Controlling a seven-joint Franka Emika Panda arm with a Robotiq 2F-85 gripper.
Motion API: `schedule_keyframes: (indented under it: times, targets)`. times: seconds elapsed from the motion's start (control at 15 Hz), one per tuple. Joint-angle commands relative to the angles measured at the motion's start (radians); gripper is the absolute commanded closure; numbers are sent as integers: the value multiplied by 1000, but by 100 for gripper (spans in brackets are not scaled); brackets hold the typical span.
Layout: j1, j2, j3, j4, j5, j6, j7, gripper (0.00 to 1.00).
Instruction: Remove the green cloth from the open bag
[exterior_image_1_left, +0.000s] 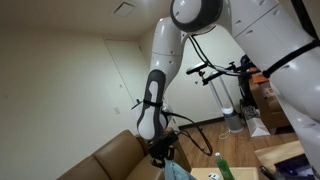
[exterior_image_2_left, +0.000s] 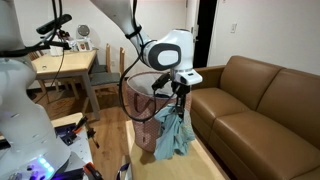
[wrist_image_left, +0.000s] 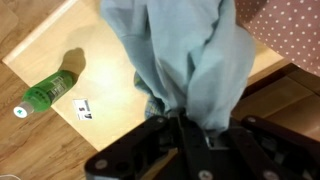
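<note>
**Green cloth hangs from clenched fingers**

No writing can be read. In the wrist view, the label on the green bottle (wrist_image_left: 48, 92) and the dark mark on the small white card (wrist_image_left: 85, 110) are both too blurred to make out. Both lie near the left corner of the light wooden surface (wrist_image_left: 105, 40).

The gripper (wrist_image_left: 182, 120) is clenched on the bunched top of the green cloth (wrist_image_left: 190, 60), which drapes straight down from the fingertips.

An exterior view shows the cloth (exterior_image_2_left: 172, 135) hanging just beside the dotted pink bag (exterior_image_2_left: 143, 112), with a brown sofa (exterior_image_2_left: 255, 100) behind. The wrist view catches only the bag's corner.
</note>
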Motion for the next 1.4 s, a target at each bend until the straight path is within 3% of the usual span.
schedule_keyframes:
  times: [0.0, 0.07, 0.27, 0.67, 1.0, 1.27, 1.33]
  targets:
    - [40, 9, -38, 11, 18, -2, -12, 87]
    - [40, 9, -39, 16, 18, -2, -12, 94]
    - [13, 86, -51, 55, 90, -21, -67, 93]
    - [-85, 362, -37, 135, 397, 44, -247, 93]
    - [-100, 574, -63, 264, 489, 95, -200, 94]
    - [-124, 679, -66, 369, 535, 73, -193, 93]
    - [-126, 698, -65, 394, 535, 51, -200, 62]
